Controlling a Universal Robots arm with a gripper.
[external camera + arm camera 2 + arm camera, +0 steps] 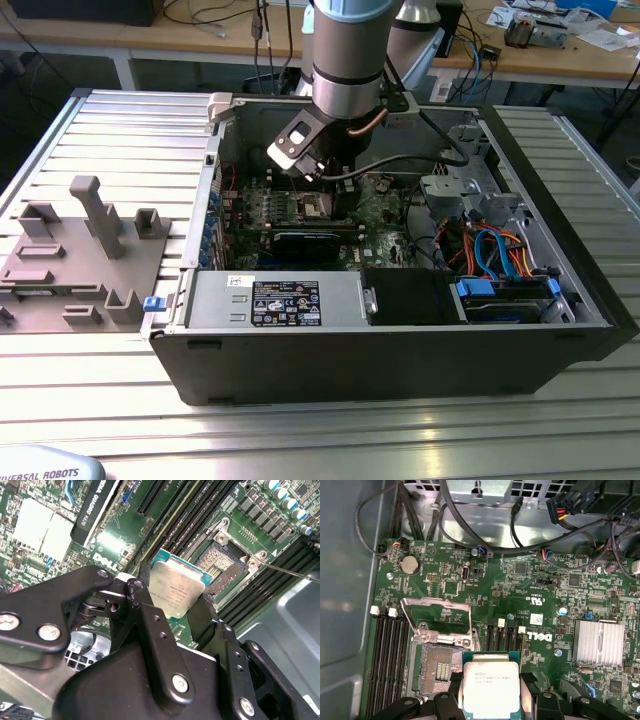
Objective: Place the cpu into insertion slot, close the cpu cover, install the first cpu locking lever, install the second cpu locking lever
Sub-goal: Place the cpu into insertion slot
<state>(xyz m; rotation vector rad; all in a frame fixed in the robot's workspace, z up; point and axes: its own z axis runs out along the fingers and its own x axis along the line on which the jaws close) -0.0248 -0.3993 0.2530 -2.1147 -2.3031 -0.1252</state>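
My gripper point(176, 600) is shut on the cpu point(176, 591), a thin square chip with its silvery face showing, pinched at two opposite edges by the black fingers point(145, 605). In the first wrist view the cpu point(490, 686) hangs above the green board, beside the insertion slot point(437, 672) and partly overlapping its edge. The slot point(220, 565) lies open, its gold contact field showing. The cpu cover point(436, 616) stands flipped up at the slot's far side. A thin lever rod point(290, 573) sticks out past the slot. In the exterior view the gripper point(322, 190) reaches into the computer case.
Long black memory slots point(387, 660) run beside the socket. A finned heat sink point(599, 643) sits on the board. Black cables point(485, 522) loop along the case wall. The power supply point(275, 300) and blue drive cables point(495, 255) fill the case front. A grey fixture plate point(80, 255) lies outside.
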